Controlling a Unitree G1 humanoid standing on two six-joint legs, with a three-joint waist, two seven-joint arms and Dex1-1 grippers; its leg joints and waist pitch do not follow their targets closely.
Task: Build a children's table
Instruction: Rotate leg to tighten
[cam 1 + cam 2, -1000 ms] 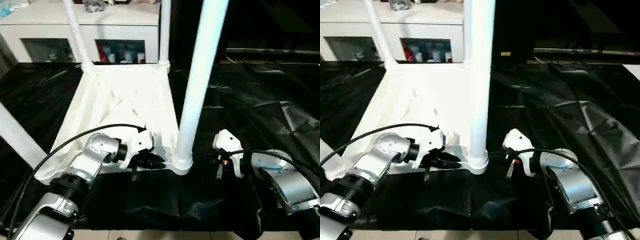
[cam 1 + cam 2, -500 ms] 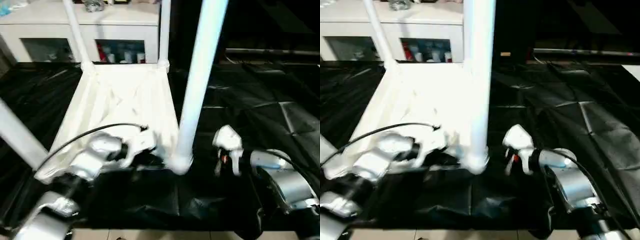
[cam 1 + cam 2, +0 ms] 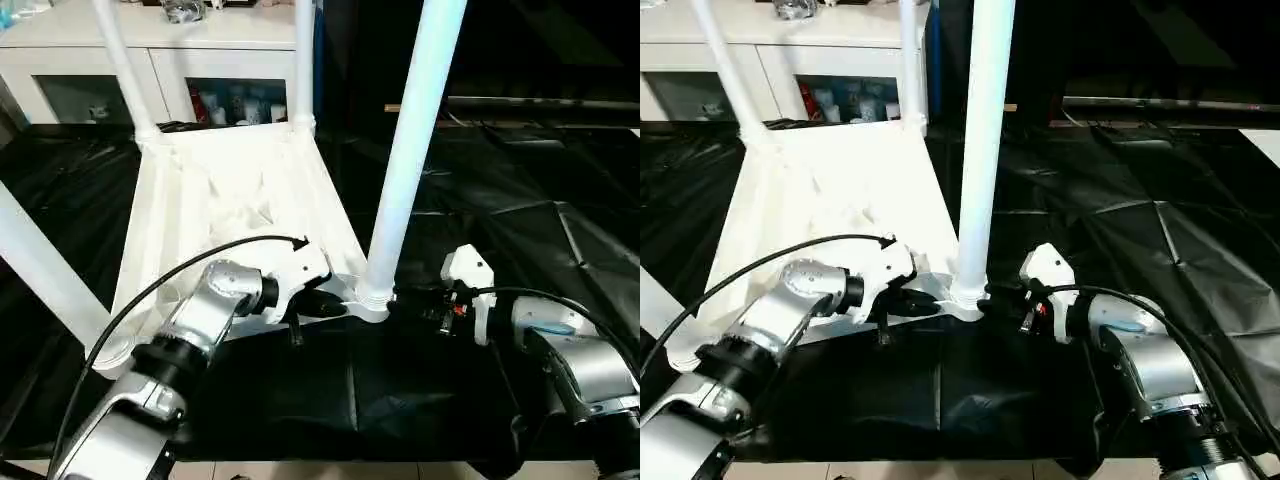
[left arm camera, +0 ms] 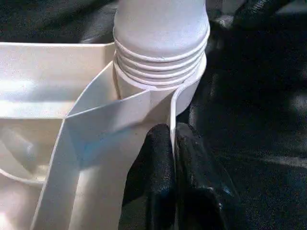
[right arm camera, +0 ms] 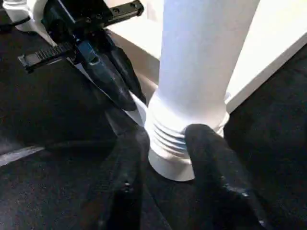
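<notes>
No legible text, label, brand, number or sign anywhere; items behind the cabinet (image 3: 200,70) glass too blurred to read.

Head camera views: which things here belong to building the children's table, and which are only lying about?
Part of the job:
- table top, lying upside down
- four legs, nearest leg standing in its corner socket
- left gripper pinching the rim
- right gripper at that leg's base

Just there:
- white cabinet
- black sheet
</notes>
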